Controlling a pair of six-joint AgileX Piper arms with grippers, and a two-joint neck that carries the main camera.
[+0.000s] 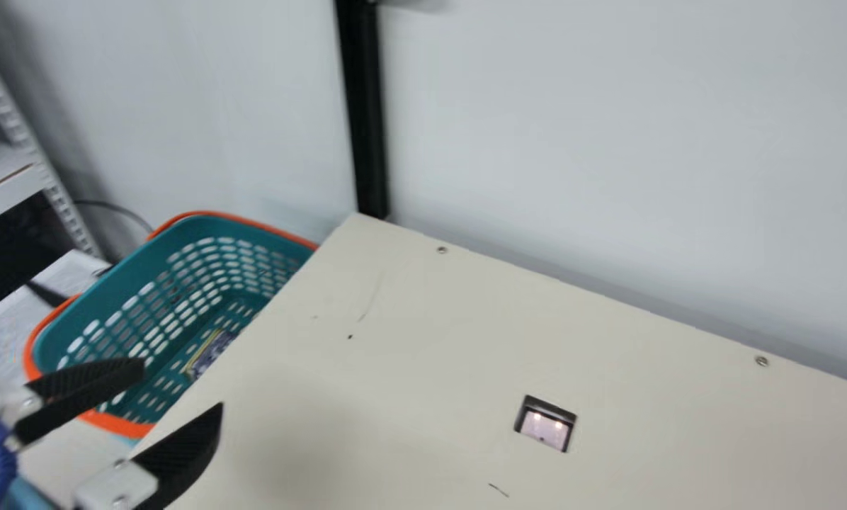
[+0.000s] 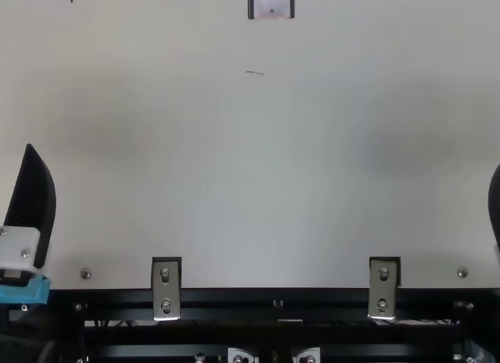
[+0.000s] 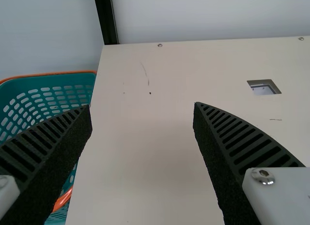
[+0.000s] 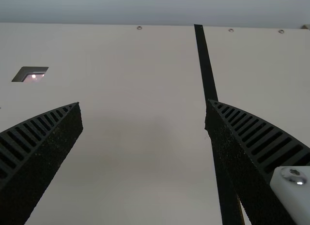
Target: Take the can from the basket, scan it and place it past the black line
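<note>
Holding left gripper [image 3: 142, 105] and right gripper [image 4: 143, 102] wide, empty; apparently leaving picking from basket [image 1: 190, 228] beside left edge of table [image 1: 409, 340], scanning and placing undone.

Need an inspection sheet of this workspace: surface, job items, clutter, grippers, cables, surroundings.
Surface: cream table, a few small dark marks, screw heads near the edges
Job's things: teal basket with orange rim, off the table's end; printed item inside, partly hidden by the table edge, can't tell if it's the can; lit scanner window set into the tabletop; black line across the table
Clutter: nothing seen
Grippers: left gripper open, nothing between its fingers; right gripper likewise
Cables: dark cable behind the basket
Surroundings: pale wall, black post, metal shelving
</note>
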